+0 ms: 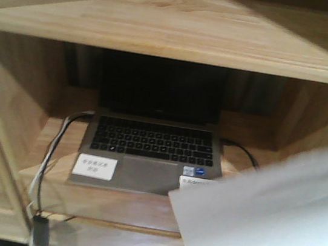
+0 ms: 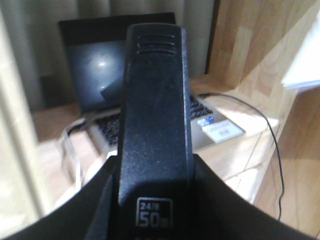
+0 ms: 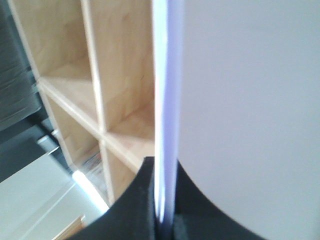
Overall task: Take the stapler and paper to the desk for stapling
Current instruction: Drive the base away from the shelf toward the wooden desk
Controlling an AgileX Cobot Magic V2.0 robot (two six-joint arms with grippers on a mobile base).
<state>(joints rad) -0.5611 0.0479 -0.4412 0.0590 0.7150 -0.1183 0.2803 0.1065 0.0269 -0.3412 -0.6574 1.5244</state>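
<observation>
step in hand: we judge both items are already picked and we are carrying them to the desk; the desk itself is not in any view, only the shelving unit [image 1: 164, 31] in front of us.

stapler [image 2: 152, 110]: fills the left wrist view, long black body sticking out forward from the left gripper [image 2: 150, 210], label "24/6 50" near the held end. Not resting on any shelf.

left claw: black fingers wrap the stapler's rear on both sides, so we read it as clamped on the stapler.

paper [image 1: 272, 224]: white sheet in the air at the lower right of the front view, its corner overlapping the front right corner of the laptop [image 1: 151, 152] only in the picture; we cannot tell how far off it is.

right claw: right gripper [image 3: 162, 210] pinches the paper [image 3: 240, 100] at its lower edge, sheet seen edge-on, standing up.

obstacles: laptop open on the middle shelf, cables [image 1: 48, 162] hanging off the left front edge of that shelf.

how to do it well: we would back both arms straight out from the shelf front before turning, keep the stapler level, move the paper slowly so it does not flap or slip from the pinch.

risk: paper corner catching the shelf edge or laptop; thin grip may let sheets fan out.
</observation>
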